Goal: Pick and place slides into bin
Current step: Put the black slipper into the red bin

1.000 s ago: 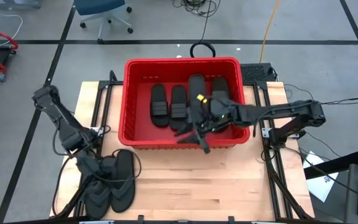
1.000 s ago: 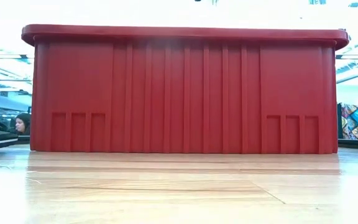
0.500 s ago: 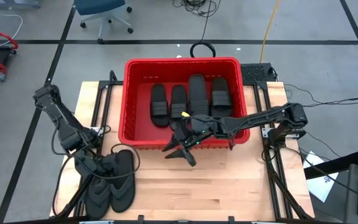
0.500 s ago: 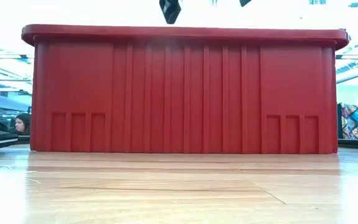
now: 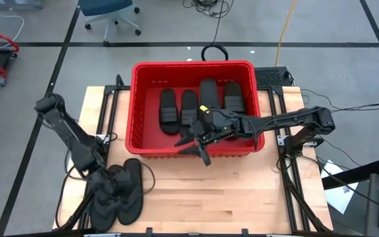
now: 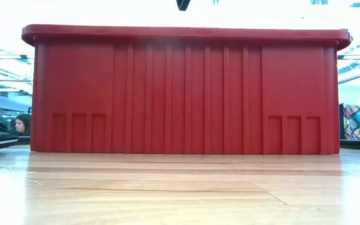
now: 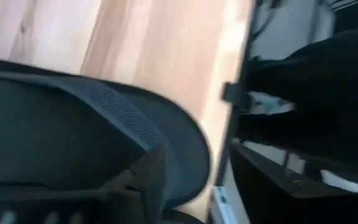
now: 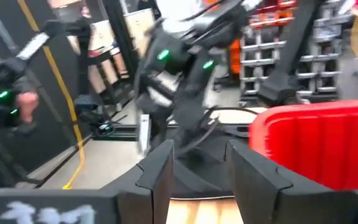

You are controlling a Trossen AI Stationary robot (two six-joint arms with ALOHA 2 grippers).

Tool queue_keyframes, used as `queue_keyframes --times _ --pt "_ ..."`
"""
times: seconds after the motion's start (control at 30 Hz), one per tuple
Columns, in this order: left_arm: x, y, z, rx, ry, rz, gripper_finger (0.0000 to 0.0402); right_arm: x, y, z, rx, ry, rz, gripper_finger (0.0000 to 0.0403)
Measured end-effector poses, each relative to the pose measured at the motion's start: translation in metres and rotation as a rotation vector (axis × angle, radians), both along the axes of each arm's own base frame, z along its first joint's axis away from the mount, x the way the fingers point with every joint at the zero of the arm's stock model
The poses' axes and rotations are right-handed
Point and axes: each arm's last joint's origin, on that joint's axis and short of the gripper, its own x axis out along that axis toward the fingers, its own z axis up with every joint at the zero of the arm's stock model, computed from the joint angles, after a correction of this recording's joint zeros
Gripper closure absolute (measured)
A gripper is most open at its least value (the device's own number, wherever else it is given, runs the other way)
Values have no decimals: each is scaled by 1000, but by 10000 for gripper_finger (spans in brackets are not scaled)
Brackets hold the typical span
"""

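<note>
Can see four slides point(image 5: 199, 105) lying side by side on the floor of the bin point(image 5: 193, 64), at the back of the table point(image 5: 242, 191). Can see more slides heaped near the table's front left corner. Finds the right gripper point(image 5: 196, 148) above the bin's front wall, fingers point(image 8: 157, 171) spread apart, pinching nothing. Finds the left gripper point(image 5: 107, 187) low over the heap, right by one slide. Can tell its grip is partly spread.

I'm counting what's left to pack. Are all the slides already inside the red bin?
No. In the high view four slides lie in the bin, while others sit on the table beneath the left claw.
</note>
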Motion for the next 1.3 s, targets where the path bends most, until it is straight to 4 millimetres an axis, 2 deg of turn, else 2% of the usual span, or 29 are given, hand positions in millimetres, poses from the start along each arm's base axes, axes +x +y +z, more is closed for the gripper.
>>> queue_keyframes --times 0.13,0.27,0.5,0.6,0.67,0.83,0.87,1.03,1.17,1.3 --pt "6 -8 -22 61 124 12 184 -7 -7 7 -5 2 -24 265" --pt "9 -14 -36 76 205 40 154 -9 -15 9 -5 11 -44 265" --pt "18 -17 -49 100 226 69 152 -9 -22 6 -8 35 -60 266" --pt "24 -14 -54 129 225 64 179 -9 -23 5 -11 41 -62 266" --pt "28 -14 -57 130 223 21 216 -9 -23 5 -23 34 -60 266" --pt "35 -15 -51 57 162 -134 369 -9 -22 5 -23 32 -24 266" --pt "35 -15 -49 42 145 -153 384 -9 -21 5 -22 32 -14 266" --pt "35 -15 -20 12 24 -246 395 -9 -21 5 -27 32 -6 266" --pt "33 -14 21 -26 -59 -275 397 -10 -20 6 -20 29 40 266" --pt "31 -12 76 -35 -158 -319 399 -10 -20 6 -19 25 47 266"
